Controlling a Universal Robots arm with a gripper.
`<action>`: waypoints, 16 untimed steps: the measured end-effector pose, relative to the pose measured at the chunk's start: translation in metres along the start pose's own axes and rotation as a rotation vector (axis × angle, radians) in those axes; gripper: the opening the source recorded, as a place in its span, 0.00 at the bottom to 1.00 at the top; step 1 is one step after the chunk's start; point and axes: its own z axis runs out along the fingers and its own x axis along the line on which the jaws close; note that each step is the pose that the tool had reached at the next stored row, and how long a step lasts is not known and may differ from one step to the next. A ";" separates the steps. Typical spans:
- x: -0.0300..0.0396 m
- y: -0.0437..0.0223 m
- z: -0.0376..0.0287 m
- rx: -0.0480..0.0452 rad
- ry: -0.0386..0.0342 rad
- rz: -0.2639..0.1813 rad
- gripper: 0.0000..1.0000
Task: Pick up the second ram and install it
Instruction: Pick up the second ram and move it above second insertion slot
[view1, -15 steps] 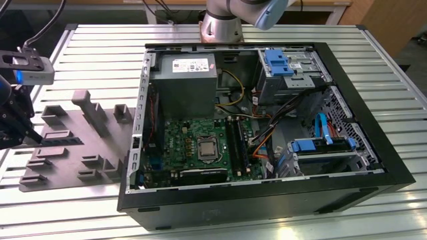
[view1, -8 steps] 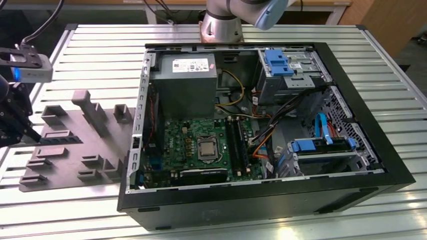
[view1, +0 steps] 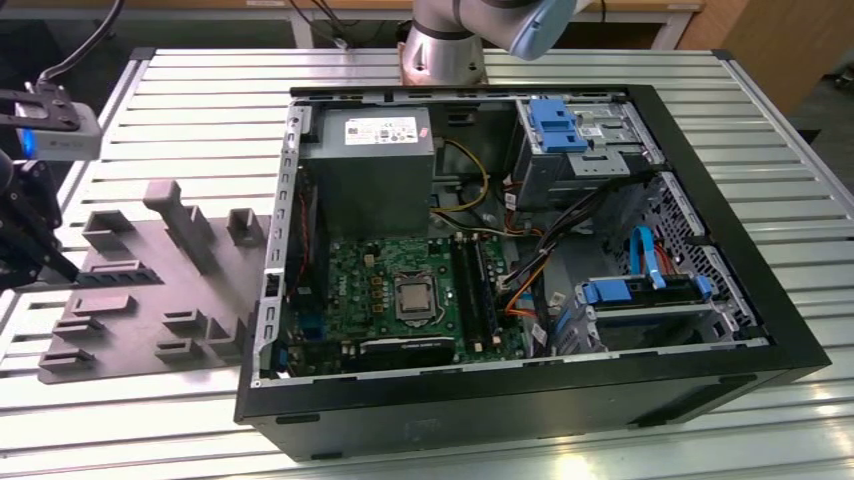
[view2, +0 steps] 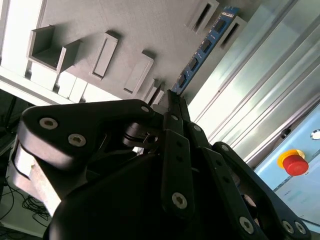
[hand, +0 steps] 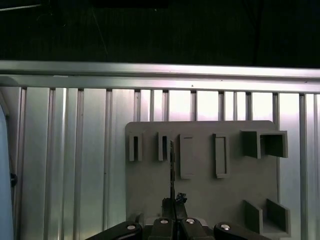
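Jaws of black gripper (view2: 173, 100) clamped on end of thin blue chip-studded second ram (view2: 205, 47) (light, stiff, fragile; edges only, guessing).

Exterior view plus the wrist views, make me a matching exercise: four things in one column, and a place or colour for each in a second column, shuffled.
Things:
A. second ram
B. grey tray
C. push button
D. motherboard

Place or colour:
1. red, on a yellow collar
2. inside the open computer case
3. clamped in the pincer
4. flat on the slatted table, at the exterior view's left of the case

Pairs: A-3, B-4, C-1, D-2.
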 end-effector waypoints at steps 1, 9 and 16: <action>0.0000 0.0000 -0.0007 -0.0001 -0.0001 0.000 0.11; -0.0002 0.0002 -0.0066 -0.0001 -0.0013 0.000 0.11; -0.0004 0.0004 -0.0117 0.0000 -0.0026 0.000 0.11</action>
